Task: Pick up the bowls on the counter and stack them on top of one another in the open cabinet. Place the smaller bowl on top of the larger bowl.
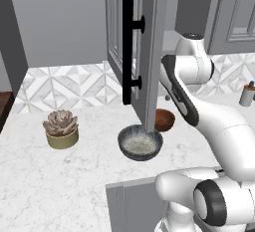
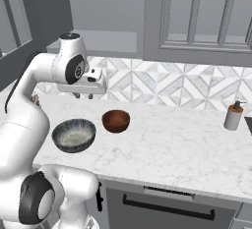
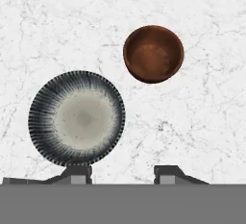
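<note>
Here the claw (image 3: pixel 122 172) hangs spread and empty above the table (image 3: pixel 202 122). It should drop onto the near rim of the larger bowl (image 3: pixel 77 118), which lies at lower left of the hand view, just above the left fingertip. The smaller bowl (image 3: pixel 153 54) sits at upper centre, nearby but apart.

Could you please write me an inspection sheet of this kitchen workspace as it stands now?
Surface: white marble-patterned counter, no spills seen.
Job's things: wide dark grey speckled bowl and small glossy reddish-brown bowl both upright on the counter, apart, not stacked; grey wall cabinet door with black bar handle stands open.
Clutter: succulent in a yellow-green pot; grey soap dispenser.
Grippers: claw open, above the counter, holding nothing.
Cables: nothing seen.
Surroundings: geometric tiled backsplash; grey drawer front below.
</note>
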Robot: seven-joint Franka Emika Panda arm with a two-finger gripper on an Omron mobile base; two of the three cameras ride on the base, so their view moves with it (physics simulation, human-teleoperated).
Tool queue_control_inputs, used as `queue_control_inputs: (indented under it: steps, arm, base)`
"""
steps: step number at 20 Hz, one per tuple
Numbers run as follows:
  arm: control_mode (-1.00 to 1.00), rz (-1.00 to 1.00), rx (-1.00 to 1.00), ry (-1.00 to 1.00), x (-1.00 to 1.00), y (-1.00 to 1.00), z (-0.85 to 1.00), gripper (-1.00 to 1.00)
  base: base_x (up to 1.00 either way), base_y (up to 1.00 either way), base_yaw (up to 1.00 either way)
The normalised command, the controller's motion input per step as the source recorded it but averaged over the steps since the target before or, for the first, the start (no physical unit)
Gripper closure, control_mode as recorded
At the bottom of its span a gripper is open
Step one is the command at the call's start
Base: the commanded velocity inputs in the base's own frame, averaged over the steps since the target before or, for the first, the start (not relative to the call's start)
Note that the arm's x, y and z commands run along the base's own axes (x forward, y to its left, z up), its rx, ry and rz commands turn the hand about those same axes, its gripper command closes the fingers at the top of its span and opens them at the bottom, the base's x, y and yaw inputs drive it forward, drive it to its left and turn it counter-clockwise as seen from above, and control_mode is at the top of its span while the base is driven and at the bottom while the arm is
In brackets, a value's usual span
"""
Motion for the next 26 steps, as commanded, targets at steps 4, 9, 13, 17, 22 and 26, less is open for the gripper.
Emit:
queue_control_inputs:
  steps: [4,9,13,17,22,26]
  arm:
    - [-1.0,-0.01,0.0,-0.05,-0.3,-0.14,0.0,-1.0]
    - [-1.0,-0.04,0.06,-0.21,-0.37,-0.48,-0.43,-1.0]
    - [-1.0,-0.05,0.16,-0.01,-0.03,-0.82,-0.4,-1.0]
    - [-1.0,-0.03,0.27,-0.03,0.15,-0.6,-0.26,-1.0]
    - [-1.0,0.0,0.16,0.12,0.5,-0.39,-0.26,-1.0]
    - [-1.0,0.0,0.01,0.36,0.72,-0.23,-0.3,-1.0]
  base:
    - [0.0,0.0,0.0]
    - [0.0,0.0,0.0]
    - [0.0,0.0,0.0]
    - [0.0,0.0,0.0]
    - [0.0,0.0,0.0]
    - [0.0,0.0,0.0]
